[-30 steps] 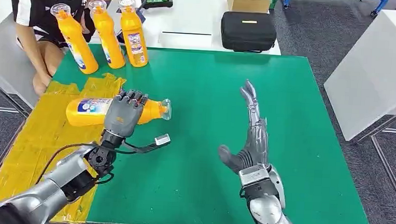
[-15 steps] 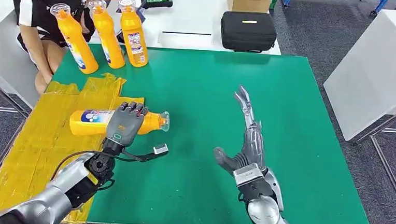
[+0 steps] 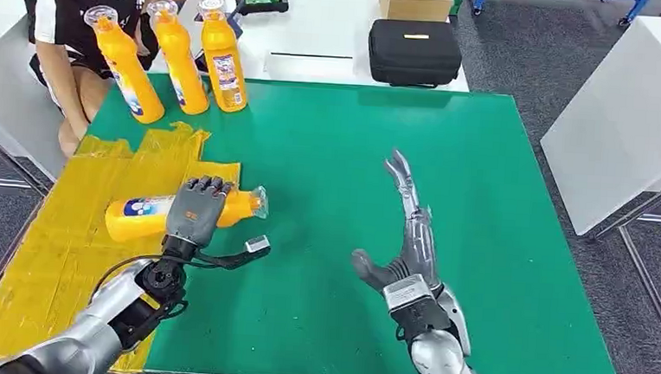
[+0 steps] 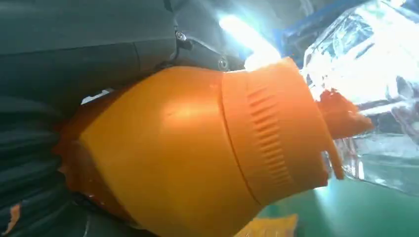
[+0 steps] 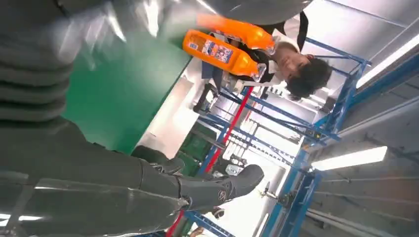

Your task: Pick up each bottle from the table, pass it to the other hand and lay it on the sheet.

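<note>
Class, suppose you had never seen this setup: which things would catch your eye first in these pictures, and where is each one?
First, the orange bottle lying sideways in the left hand, over the edge of the yellow sheet on the green mat. Next, three upright orange bottles at the mat's far left corner, beside a person. The right hand is spread open, holding nothing, above the mat.

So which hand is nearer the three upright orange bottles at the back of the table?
Left. The left hand, gripping a lying bottle, sits just in front of the upright bottles; the open right hand is off to their right.
</note>
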Controlling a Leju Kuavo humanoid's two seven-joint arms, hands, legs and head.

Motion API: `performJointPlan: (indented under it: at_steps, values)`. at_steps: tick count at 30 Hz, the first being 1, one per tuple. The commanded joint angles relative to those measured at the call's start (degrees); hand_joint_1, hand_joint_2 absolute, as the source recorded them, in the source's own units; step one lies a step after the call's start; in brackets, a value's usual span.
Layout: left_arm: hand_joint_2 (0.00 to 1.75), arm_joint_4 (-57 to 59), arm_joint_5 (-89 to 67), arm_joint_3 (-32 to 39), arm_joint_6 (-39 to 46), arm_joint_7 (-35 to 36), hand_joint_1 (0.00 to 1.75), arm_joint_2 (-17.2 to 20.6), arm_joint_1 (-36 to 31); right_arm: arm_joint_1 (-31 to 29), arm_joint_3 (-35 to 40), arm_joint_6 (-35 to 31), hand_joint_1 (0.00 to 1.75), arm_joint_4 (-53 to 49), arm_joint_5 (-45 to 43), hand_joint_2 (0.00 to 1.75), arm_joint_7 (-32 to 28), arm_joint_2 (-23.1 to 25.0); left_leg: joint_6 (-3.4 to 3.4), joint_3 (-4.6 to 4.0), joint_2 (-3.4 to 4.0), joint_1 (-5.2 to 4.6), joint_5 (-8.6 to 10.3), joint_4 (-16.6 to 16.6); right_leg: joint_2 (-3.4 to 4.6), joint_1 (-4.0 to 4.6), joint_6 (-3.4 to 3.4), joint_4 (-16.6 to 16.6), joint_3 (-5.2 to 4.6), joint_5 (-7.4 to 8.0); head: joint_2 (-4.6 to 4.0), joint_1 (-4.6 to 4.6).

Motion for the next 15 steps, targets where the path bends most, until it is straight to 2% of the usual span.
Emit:
performJointPlan:
  at_steps: [1, 5, 6, 9, 15]
  values:
    - [1.75, 12.1, -0.1, 2.8, -0.1, 2.8, 1.75, -1.0, -2.0, -0.8, 0.3, 0.9, 0.00, 3.3, 0.2, 1.75, 0.9, 0.4, -0.15, 0.28, 0.14, 0.04, -0.09, -0.1, 0.04, 0.04, 0.01, -0.1, 0.26, -0.06, 0.00, 0.00]
    - [1.75, 14.6, -0.1, 2.8, -0.1, 2.5, 1.75, -1.3, -2.7, -0.9, 0.2, 1.3, 0.00, 3.4, 0.3, 1.75, 1.2, 0.5, -0.13, 0.20, 0.04, 0.04, -0.06, 0.0, -0.04, 0.04, 0.01, -0.1, 0.20, -0.05, 0.00, 0.00]
    - [1.75, 14.6, -0.1, 2.8, -0.1, 2.5, 1.75, -1.3, -2.7, -0.9, 0.2, 1.3, 0.00, 3.4, 0.3, 1.75, 1.2, 0.5, -0.30, 0.56, 0.04, 0.11, -0.22, 0.0, -0.13, 0.10, 0.02, 0.0, 0.58, -0.22, 0.00, 0.00]
    - [1.75, 14.6, -0.1, 2.8, -0.1, 2.5, 1.75, -1.3, -2.7, -0.9, 0.2, 1.3, 0.00, 3.4, 0.3, 1.75, 1.2, 0.5, -0.12, 0.13, 0.04, 0.02, -0.05, 0.0, -0.03, 0.02, 0.01, 0.0, 0.14, -0.04, 0.00, 0.00]
    - [1.75, 18.3, -0.1, 0.2, -0.1, 3.7, 1.75, -1.0, -3.5, -0.9, 0.1, 2.2, 0.00, 3.5, 0.3, 1.75, 1.3, 0.6, -0.13, 0.19, 0.02, 0.03, -0.06, 0.0, -0.04, 0.03, 0.01, 0.0, 0.19, -0.05, 0.00, 0.00]
